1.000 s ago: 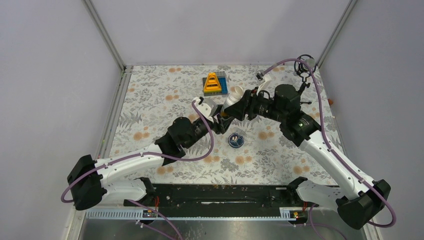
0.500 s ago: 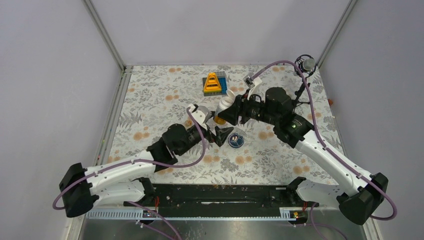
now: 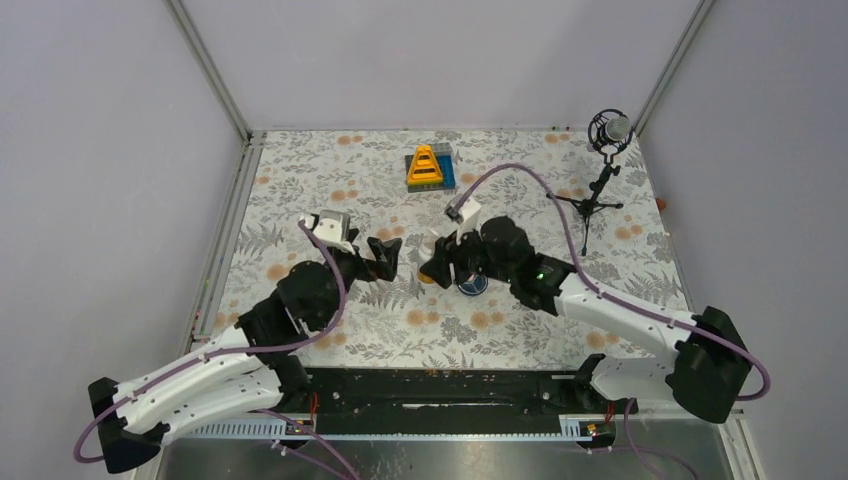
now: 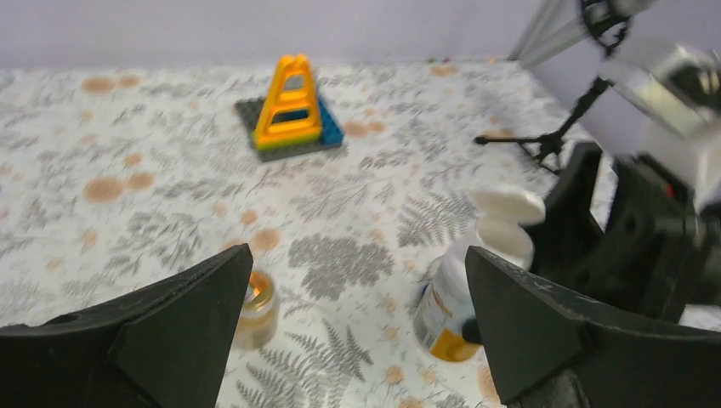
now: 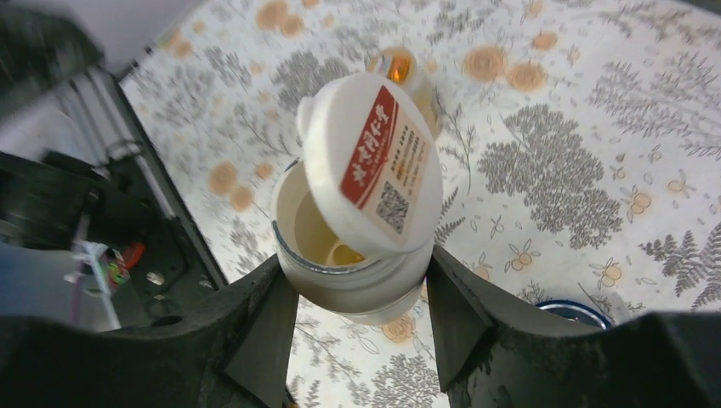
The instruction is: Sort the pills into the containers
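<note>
Pill sorting, at the stage where a container was presented open. My right gripper [image 3: 441, 264] was clamped across the body of the white bottle [image 5: 353, 285], one finger on each side, and held it well above the flowered tablecloth [image 3: 300, 200]. Its base did not touch the cloth. The red-labelled flip lid [image 5: 374, 161] hung open on its hinge, and the right wrist view looked straight down the mouth, where a pale yellowish shape showed that I could not identify. The blue dish [image 5: 565, 306] lay just beside this bottle, partly hidden under the right arm in the overhead view. The amber bottle [image 4: 255, 299] stood upright on the cloth with no cap that I could see, between the two grippers. My left gripper [image 3: 388, 257] was spread wide and held nothing, pointing toward both bottles. The yellow toy [image 3: 427, 165] sat well apart at the far side. No loose pills could be made out in any view. I judged the step in hand to be handling the opened white bottle, either for emptying or for filling. The next move would call for a controlled tilt of its mouth over the dish or the amber bottle. It would also call for the free left gripper to steady or fetch whichever container received the pills.
</note>
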Available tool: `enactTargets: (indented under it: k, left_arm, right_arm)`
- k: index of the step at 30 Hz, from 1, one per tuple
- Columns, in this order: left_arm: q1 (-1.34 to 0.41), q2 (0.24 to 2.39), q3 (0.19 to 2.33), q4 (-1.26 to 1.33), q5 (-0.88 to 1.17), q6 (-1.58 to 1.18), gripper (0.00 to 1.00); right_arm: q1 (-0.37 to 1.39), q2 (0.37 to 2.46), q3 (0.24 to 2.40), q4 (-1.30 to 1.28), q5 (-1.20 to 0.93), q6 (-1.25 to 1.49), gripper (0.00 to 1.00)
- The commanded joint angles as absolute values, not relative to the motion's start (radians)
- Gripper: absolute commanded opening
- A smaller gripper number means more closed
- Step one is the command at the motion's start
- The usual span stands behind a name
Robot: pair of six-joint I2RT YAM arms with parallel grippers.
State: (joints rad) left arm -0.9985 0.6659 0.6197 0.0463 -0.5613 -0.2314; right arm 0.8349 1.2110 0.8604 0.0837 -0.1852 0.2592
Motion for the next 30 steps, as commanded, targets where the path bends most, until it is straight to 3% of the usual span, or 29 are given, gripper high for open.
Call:
enactTargets:
  k: [1,10,20,24,30]
  left_arm:
    - [-0.939,0.731,0.725,-0.194,-0.656,-0.426,0.98]
    - [-0.702,0.844,0.776,-0.311,-0.291,-0.706,0.96]
    - [-0.669,0.860,0.726,-0.277,-0.198,-0.739,0.94]
    - [-0.665,0.884,0.731,-0.291,-0.193,-0.742,0.94]
    - [-0.664,0.903,0.725,-0.272,-0.154,-0.738,0.98]
  right_arm:
    - [0.920,1.264,0.762,0.321,-0.056,0.153,0.40]
    - [1.015,1.470,0.599,0.698,0.059,0.094,0.40]
    - [1.043,1.671,0.518,1.021,0.063,0.065,0.46]
    - [1.045,1.711,0.499,1.061,0.063,0.073,0.58]
    - [1.044,1.601,0.489,0.932,0.083,0.121,0.86]
